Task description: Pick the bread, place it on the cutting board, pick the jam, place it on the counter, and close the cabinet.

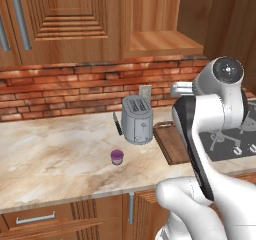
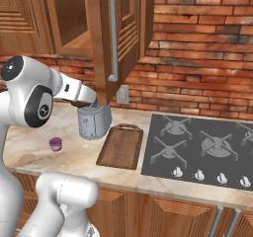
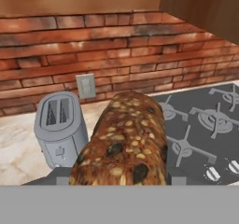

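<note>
Seen from the left base view, the white arm folds across the right half of the frame, hiding the right part of the dark brown rectangular wooden cutting board that lies on the beige marbled stone counter. A small purple jam jar with a lilac lid already stands on that counter, well apart from the board, in front of the grey two-slot toaster. Above, the reddish-brown wall cabinet stands open, its shelf bare.

From the right base view, the arm reaches toward the toaster, its wrist passing behind the cabinet's swung-out stepped-panel door with the vertical metal bar handle. The cutting board sits bare between the toaster and the dark stovetop; the jar stands to its left.

In the hand view, the dark brown seeded bread loaf fills the centre, pinched in the gripper, whose jaws are pressed against the loaf's sides; toaster and stovetop lie beyond it.

The step in hand appears to be carrying the bread to the board. The next move calls for swinging the loaf clear of the toaster, centring it over the board, lowering it, then letting go. Closing the door remains.
</note>
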### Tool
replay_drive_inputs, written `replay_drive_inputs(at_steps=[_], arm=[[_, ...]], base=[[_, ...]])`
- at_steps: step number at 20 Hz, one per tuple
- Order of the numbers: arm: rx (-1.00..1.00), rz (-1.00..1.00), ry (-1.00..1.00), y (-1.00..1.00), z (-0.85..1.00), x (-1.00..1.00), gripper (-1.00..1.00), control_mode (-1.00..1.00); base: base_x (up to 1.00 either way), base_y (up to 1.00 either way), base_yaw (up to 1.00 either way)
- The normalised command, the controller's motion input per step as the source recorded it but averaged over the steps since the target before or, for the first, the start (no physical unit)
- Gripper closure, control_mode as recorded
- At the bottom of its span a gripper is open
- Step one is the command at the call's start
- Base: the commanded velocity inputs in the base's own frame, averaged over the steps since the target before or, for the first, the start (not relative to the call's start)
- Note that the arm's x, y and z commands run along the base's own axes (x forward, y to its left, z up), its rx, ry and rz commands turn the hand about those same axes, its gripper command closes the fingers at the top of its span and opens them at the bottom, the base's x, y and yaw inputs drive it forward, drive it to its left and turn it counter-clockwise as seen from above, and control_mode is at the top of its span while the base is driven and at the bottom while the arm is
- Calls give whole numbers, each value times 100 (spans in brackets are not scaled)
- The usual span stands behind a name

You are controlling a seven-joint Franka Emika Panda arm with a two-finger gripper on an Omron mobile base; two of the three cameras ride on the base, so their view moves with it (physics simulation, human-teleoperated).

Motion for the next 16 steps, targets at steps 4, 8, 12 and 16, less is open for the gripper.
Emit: replay_drive_inputs(at_steps=[4, 8, 12, 16], arm=[[0, 0, 0, 0, -19, 3, 100, -100], [0, 0, 0, 0, -23, 7, 100, -100], [0, 0, 0, 0, -25, 12, 100, -100], [0, 0, 0, 0, -24, 15, 100, -100]], base=[[0, 0, 0], [0, 0, 0], [0, 0, 0], [0, 0, 0]])
